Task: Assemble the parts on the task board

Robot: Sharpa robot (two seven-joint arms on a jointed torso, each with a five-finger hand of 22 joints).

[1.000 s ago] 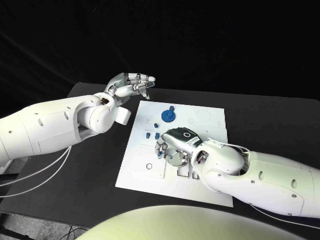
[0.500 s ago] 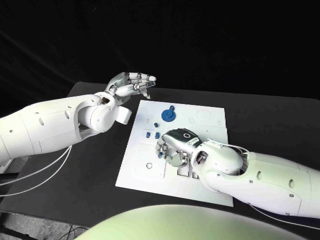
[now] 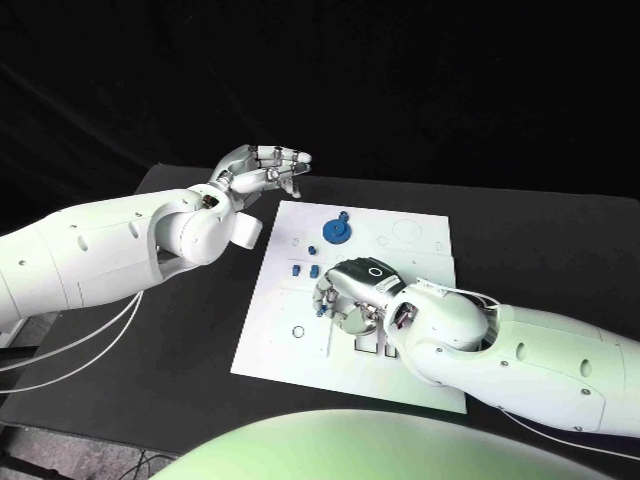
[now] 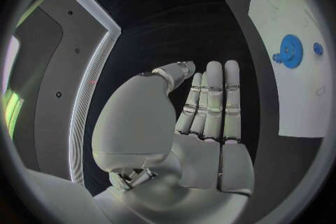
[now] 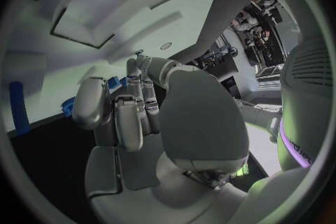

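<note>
The white task board (image 3: 407,235) lies in the middle of the black table. A blue gear (image 3: 338,231) sits near the board's far edge, and the left wrist view shows it too (image 4: 289,50). Two small blue parts (image 3: 304,270) stand side by side on the board's left half. My right hand (image 3: 355,293) is held above the middle of the board with its fingers curled in. A small blue part (image 5: 112,82) shows between its thumb and fingertips. My left hand (image 3: 265,168) hangs just beyond the board's far left corner, off the board, holding nothing, with straight fingers (image 4: 213,101).
The black table (image 3: 551,250) has bare room to the right of the board and beyond it. My right forearm (image 3: 551,360) crosses the board's right edge. Empty recesses (image 3: 309,340) mark the board's near left part.
My right hand has shifted slightly toward the near side of the board. The left hand and the parts have not moved.
</note>
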